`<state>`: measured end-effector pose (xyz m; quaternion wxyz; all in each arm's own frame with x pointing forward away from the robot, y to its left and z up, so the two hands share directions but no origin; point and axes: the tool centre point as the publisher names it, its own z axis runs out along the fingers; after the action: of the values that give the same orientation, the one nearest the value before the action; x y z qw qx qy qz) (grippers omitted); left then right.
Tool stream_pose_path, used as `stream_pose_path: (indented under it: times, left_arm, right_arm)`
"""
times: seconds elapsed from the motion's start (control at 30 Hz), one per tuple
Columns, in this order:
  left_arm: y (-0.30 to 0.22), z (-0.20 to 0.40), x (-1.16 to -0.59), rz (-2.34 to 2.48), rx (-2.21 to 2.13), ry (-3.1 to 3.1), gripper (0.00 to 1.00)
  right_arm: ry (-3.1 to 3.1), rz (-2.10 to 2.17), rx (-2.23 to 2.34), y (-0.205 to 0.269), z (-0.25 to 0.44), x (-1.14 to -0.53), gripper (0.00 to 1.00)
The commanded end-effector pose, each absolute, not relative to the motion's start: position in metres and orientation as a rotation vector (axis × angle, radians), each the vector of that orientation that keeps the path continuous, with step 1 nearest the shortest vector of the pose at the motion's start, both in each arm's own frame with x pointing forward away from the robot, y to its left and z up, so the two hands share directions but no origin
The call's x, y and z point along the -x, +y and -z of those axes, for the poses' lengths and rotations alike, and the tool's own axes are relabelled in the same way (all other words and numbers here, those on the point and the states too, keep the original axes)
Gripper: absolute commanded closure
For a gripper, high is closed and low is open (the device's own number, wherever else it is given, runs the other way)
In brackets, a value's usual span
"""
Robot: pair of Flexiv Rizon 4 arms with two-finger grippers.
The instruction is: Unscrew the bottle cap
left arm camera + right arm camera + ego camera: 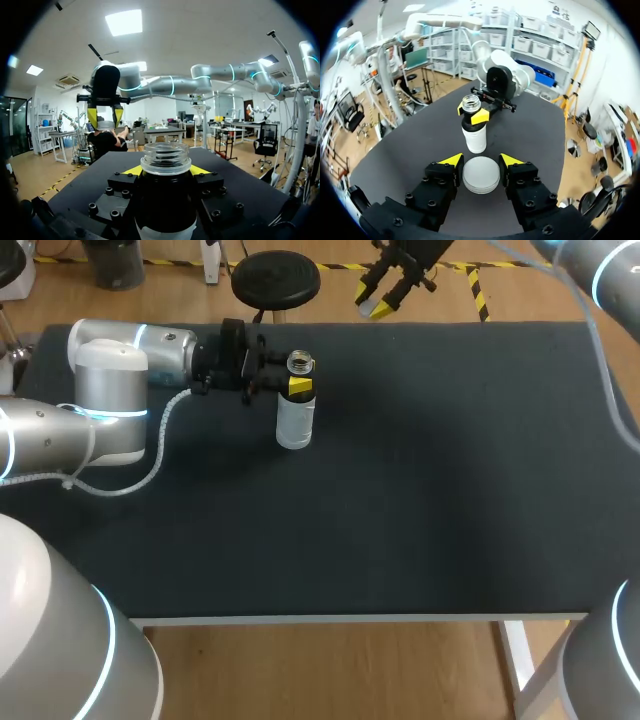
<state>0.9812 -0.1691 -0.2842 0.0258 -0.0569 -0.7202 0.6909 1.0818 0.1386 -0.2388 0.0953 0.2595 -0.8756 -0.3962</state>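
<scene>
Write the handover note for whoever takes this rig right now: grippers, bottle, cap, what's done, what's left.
Left gripper: shut on the neck of the bottle, which stands upright on the table.
Right gripper: shut on the cap, raised well clear of the bottle.
Done: the cap is off and the bottle's mouth is open.
Left: probably only setting the cap down and letting go of the bottle.

No text, number or sign is legible; the white label [294,425] on the bottle [165,195] shows no readable print
</scene>
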Motion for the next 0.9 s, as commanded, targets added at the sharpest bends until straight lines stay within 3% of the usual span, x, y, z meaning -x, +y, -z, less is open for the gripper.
stream_pose_path:
  times: [0.03, 0.9]
  left_arm:
    - [-0.169, 0.286, -0.983, -2.135, 0.182, -2.221, 1.00]
    - [-0.169, 0.286, -0.983, -2.135, 0.182, -2.221, 1.00]
  right_arm:
    - [-2.999, 1.543, -0.419, 0.129, 0.244, -1.074, 1.00]
    - [-3.099, 1.660, 0.308, 0.086, 0.296, -1.063, 1.00]
